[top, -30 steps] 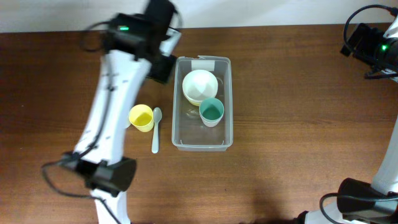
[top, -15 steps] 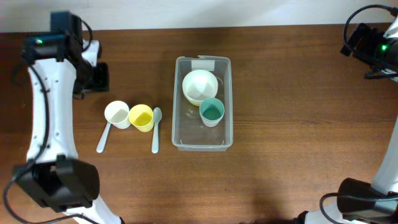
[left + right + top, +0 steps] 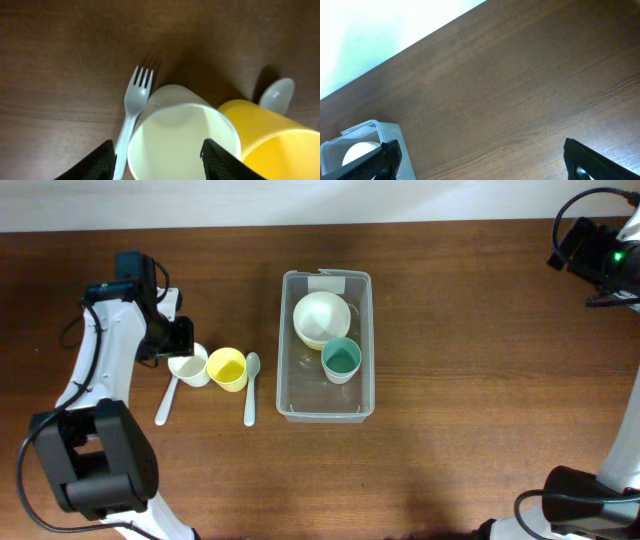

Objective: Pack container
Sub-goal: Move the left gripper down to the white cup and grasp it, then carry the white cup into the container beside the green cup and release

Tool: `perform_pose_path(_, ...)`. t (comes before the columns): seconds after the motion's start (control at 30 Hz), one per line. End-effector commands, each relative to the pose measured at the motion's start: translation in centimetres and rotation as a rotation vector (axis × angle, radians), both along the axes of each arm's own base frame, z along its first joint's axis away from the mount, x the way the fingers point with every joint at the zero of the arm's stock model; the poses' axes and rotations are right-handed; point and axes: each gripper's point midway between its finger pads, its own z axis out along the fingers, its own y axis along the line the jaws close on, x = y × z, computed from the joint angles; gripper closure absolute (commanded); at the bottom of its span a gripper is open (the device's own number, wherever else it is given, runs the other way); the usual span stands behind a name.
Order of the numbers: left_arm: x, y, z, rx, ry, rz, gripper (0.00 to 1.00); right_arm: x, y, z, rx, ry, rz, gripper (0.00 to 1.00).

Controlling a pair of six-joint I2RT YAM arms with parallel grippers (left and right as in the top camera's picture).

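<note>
The clear plastic container (image 3: 363, 355) stands mid-table and holds a white bowl (image 3: 321, 315) stacked on a yellowish one, and a teal cup (image 3: 340, 359). Its corner shows in the right wrist view (image 3: 375, 131). Left of it stand a white cup (image 3: 188, 364) and a yellow cup (image 3: 227, 368). My left gripper (image 3: 176, 338) is open, its fingers either side of the white cup's left rim, not closed on it. My right gripper (image 3: 600, 255) is open and empty, high at the far right.
A white fork (image 3: 165, 402) lies left of the white cup, also in the left wrist view (image 3: 134, 102). A pale spoon (image 3: 251, 388) lies between the yellow cup (image 3: 272, 132) and the container; its bowl shows in the left wrist view (image 3: 277, 94).
My left arm swung from beside the container out to the far left, then came back down to the white cup. The white cup and fork became visible. The right arm has not moved.
</note>
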Motion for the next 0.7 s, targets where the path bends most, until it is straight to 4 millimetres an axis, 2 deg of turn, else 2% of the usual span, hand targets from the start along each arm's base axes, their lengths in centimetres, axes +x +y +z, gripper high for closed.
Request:
perform_pose_path(0.0,-0.3,0.4,-2.0,0.015,0.027,-0.012,0.47,-0.1,-0.2,0.3,-0.009,-0.008,-0.003,0.01)
perform_pose_path(0.13,-0.1,0.7,-3.5,0.031,0.054,-0.010,0.57,-0.1,-0.2,0.3,-0.009,-0.008,-0.003,0.01)
perform_pose_path(0.23,-0.1,0.8,-4.9,0.029,0.079,-0.010,0.60,-0.1,-0.2,0.3,-0.009,-0.008,-0.003,0.01)
perform_pose_path(0.37,0.2,0.9,-5.5,0.034,0.079,-0.009,0.77,-0.1,-0.2,0.3,-0.009,-0.008,-0.003,0.01)
perform_pose_path(0.53,1.6,1.5,-3.5,0.040,0.028,0.001,0.94,-0.1,-0.2,0.3,-0.009,-0.008,-0.003,0.01)
perform_pose_path(0.63,2.6,2.0,-1.0,0.046,-0.010,0.011,0.98,-0.1,-0.2,0.3,-0.009,-0.008,-0.003,0.01)
perform_pose_path(0.67,3.0,2.1,0.4,0.048,-0.028,0.014,0.98,-0.1,-0.2,0.3,-0.009,-0.008,-0.003,0.01)
